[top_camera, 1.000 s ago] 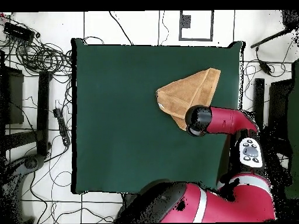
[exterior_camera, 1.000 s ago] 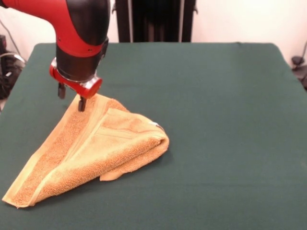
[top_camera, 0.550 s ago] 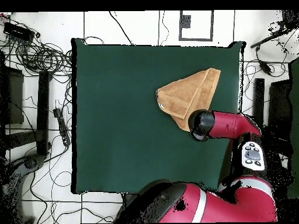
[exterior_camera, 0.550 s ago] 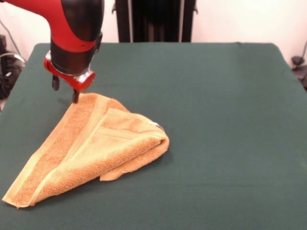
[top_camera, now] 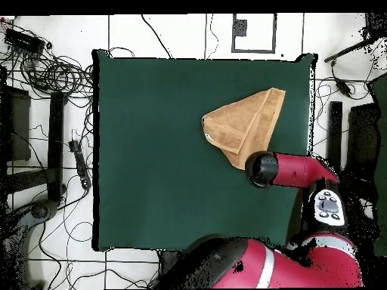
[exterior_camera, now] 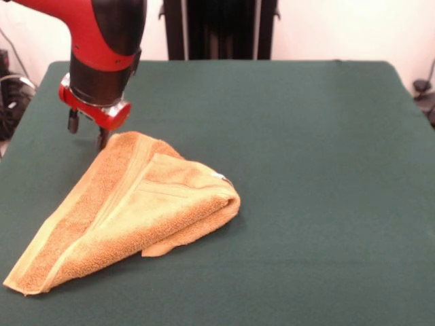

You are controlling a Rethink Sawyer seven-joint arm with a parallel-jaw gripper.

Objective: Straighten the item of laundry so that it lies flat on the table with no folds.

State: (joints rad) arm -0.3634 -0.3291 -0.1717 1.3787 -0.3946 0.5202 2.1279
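Where the towel [exterior_camera: 129, 214] tapers to its far corner, the gripper [exterior_camera: 87, 132] hangs just beside that tip. Two dark fingers [exterior_camera: 73, 122] stand apart, nothing between them; the one nearer the towel sits right at the cloth's edge, contact uncertain. Towel lies on the green table [exterior_camera: 306, 170], folded over itself into a rough triangle: a thick rolled fold on the side away from the gripper, one long point running toward the table's front corner. Paler woven band runs along the towel's long edge. Small white tag [exterior_camera: 219, 176] shows on top of the rolled fold. Overhead: towel [top_camera: 246, 124] near one table [top_camera: 151, 151] edge, arm's black end [top_camera: 263, 169] at the towel's corner.
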